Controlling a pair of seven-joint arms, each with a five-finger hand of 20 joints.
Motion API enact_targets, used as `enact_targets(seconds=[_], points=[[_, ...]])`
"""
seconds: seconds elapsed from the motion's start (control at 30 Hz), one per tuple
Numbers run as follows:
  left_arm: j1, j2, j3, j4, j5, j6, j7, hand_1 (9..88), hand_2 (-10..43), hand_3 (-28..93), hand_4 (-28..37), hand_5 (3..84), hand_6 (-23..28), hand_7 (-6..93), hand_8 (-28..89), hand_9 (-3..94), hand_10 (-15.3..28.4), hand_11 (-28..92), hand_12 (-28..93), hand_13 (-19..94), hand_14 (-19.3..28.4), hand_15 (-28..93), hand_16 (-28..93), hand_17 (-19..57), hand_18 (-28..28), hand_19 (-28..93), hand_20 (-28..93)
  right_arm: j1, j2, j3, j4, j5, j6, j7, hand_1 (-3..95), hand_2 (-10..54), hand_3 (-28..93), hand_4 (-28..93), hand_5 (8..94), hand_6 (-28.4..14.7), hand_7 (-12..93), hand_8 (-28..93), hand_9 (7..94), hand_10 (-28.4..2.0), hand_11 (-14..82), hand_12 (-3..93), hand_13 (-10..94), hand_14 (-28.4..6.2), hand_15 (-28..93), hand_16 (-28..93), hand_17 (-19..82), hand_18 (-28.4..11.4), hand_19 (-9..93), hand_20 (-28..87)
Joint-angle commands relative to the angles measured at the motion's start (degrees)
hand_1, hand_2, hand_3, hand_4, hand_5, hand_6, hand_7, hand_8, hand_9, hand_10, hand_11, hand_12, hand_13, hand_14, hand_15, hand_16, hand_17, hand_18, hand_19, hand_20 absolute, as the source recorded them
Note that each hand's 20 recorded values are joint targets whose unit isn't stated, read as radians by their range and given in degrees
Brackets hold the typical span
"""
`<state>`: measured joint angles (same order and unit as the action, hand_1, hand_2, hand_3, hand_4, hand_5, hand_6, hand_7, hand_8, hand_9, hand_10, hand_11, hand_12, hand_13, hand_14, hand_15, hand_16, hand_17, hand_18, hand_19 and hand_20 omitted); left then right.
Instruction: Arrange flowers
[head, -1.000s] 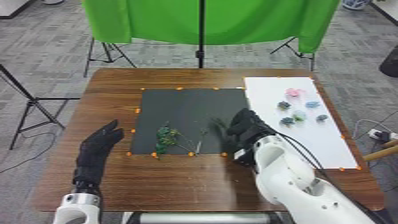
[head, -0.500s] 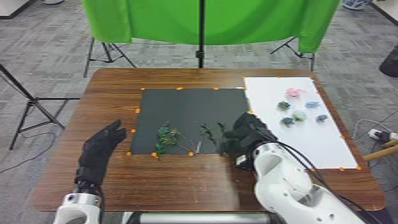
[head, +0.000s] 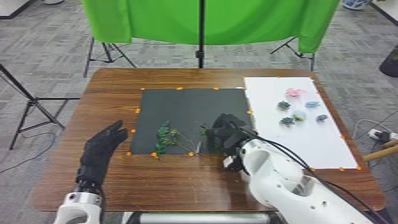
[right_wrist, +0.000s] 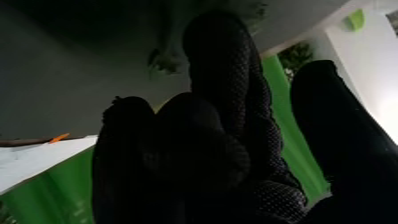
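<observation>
right hand: here i am on the feed, and my right hand (head: 228, 131) is over the near right part of the dark sheet (head: 182, 107), its arm coming up from the near edge
right fingers: in the wrist view, the right hand (right_wrist: 200, 145) has its fingers curled, mostly closed, and the thumb (right_wrist: 324, 110) stands apart from them; i can't tell whether they touch any greenery
left hand: out over the bare wood on the other side, my left hand (head: 103, 142) has its fingers stretched out, well apart from the greenery
sprig: there's a leafy sprig (head: 206, 134) just beside my right hand on the dark sheet, partly hidden by the glove
greens: between my two hands i've got a bushy green stem (head: 163, 139) lying on the dark sheet, near its left edge, with thin stalks (head: 187, 144) just beside it
flowers: over on the white sheet (head: 284, 145), a pink flower (head: 294, 92) lies farthest from me, then a pale blue one (head: 312, 104), a pale green one (head: 298, 116) and three darker ones (head: 287, 121) grouped close by
table: both sheets lie side by side on the brown table (head: 178, 182), orange tape around their edges
backdrop: beyond it all, i see a green cloth (head: 213, 22) hanging
</observation>
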<state>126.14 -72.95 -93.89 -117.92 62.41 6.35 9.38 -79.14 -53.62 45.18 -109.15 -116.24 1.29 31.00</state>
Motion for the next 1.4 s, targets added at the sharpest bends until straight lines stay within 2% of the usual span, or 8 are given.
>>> enact_targets(seconds=[0.03, 0.7, 0.83, 0.93, 1.03, 1.13, 1.2, 1.4], points=[[0.7, -0.11, 0.13, 0.43, 0.33, -0.39, -0.98, 25.4, -0.2, 66, -22.8, 43.7, 4.8, 9.1, -6, 43.1, 13.1, 15, 13, 30, 16.5, 17, 3, 1.3, 13.8, 7, 19, -0.8, 0.0, 1.3, 0.4, -1.4, 1.2, 2.9, 27.2, 8.8, 66, -8, 71.9, -1.0, 13, -9, 91.0, -13.2, 42.4, 27.2, 94, -4.5, 62, 31, 69, -12.8, 93, 63], [0.8, -0.48, 0.39, 0.41, 0.37, -0.37, -0.76, 25.4, -0.9, 67, -23.6, 44.5, 4.9, 9.2, -6, 43.6, 13.0, 15, 13, 30, 16.7, 17, 3, 1.3, 13.7, 7, 19, -3.6, 0.7, 3.9, -3.2, -2.9, 0.1, 7.3, 26.5, 7.7, 64, -8, 73.1, -3.4, 12, -8, 90.5, -13.8, 42.1, 27.2, 94, -4.5, 62, 31, 69, -12.3, 93, 62], [0.7, -0.56, 0.22, 0.54, 0.39, -1.02, -0.69, 25.5, -1.0, 67, -23.5, 44.5, 4.9, 9.2, -6, 43.5, 13.0, 15, 13, 30, 16.6, 17, 3, 1.3, 13.7, 7, 19, -5.4, 1.0, 6.6, -5.8, -2.7, 0.3, 7.4, 26.1, 7.3, 63, -8, 73.3, -3.6, 12, -8, 90.1, -14.1, 41.6, 27.1, 94, -4.3, 61, 31, 69, -12.2, 93, 61], [0.7, -0.68, 0.24, 0.45, 0.47, -0.77, -0.60, 25.5, -1.1, 67, -23.4, 44.5, 4.8, 9.1, -6, 43.4, 13.0, 15, 13, 30, 16.5, 17, 3, 1.3, 13.7, 7, 19, -7.9, 1.6, 11.1, -9.2, -0.7, 6.8, 5.1, 26.3, 7.1, 63, -7, 72.9, -3.7, 12, -7, 88.4, -14.6, 38.6, 26.8, 93, -4.4, 57, 33, 68, -12.3, 93, 59], [1.1, -0.60, -0.01, 0.26, 0.28, -0.60, -0.61, 25.5, -1.3, 67, -23.4, 44.6, 4.9, 8.9, -6, 43.5, 13.0, 15, 13, 30, 16.6, 17, 3, 1.3, 13.7, 7, 19, -8.0, 3.1, 12.4, -8.8, -14.4, 14.6, 7.8, 31.8, 4.4, 61, -7, 71.0, -3.8, 12, -7, 84.5, -15.2, 34.1, 27.1, 90, -6.0, 55, 34, 63, -13.5, 93, 57], [1.6, -0.55, -0.27, 0.08, 0.03, -0.06, -0.69, 25.7, -1.3, 67, -23.4, 44.7, 5.2, 8.5, -6, 43.5, 13.1, 15, 13, 30, 16.7, 17, 3, 1.3, 13.7, 7, 19, -8.1, 5.6, 16.2, -8.5, -14.5, 11.3, 10.7, 34.5, 2.8, 62, -8, 66.9, -3.3, 12, -6, 80.4, -15.4, 31.6, 27.3, 87, -6.7, 56, 34, 60, -13.8, 93, 56], [1.5, -0.57, -0.19, 0.12, -0.04, 0.05, -0.72, 25.8, -1.3, 67, -23.4, 44.8, 5.4, 8.4, -6, 43.4, 13.1, 15, 13, 30, 16.7, 17, 3, 1.3, 13.7, 7, 19, -8.9, 7.0, 18.8, -8.0, -13.9, 5.8, 12.3, 35.3, 2.0, 63, -8, 63.0, -3.8, 12, -6, 76.3, -16.5, 29.9, 27.4, 85, -7.3, 56, 35, 59, -14.0, 93, 55], [1.1, -0.52, 0.27, 0.28, 0.17, 0.16, -0.10, 25.9, -1.1, 67, -23.4, 44.7, 5.6, 8.0, -6, 43.4, 13.3, 15, 13, 30, 16.7, 17, 3, 1.3, 13.8, 7, 19, -9.5, 10.0, 20.1, -4.3, -12.0, -0.5, 13.9, 35.0, -2.1, 61, -9, 57.6, -3.9, 9, -5, 70.3, -17.9, 26.3, 27.7, 80, -9.4, 57, 34, 55, -15.4, 93, 53]])
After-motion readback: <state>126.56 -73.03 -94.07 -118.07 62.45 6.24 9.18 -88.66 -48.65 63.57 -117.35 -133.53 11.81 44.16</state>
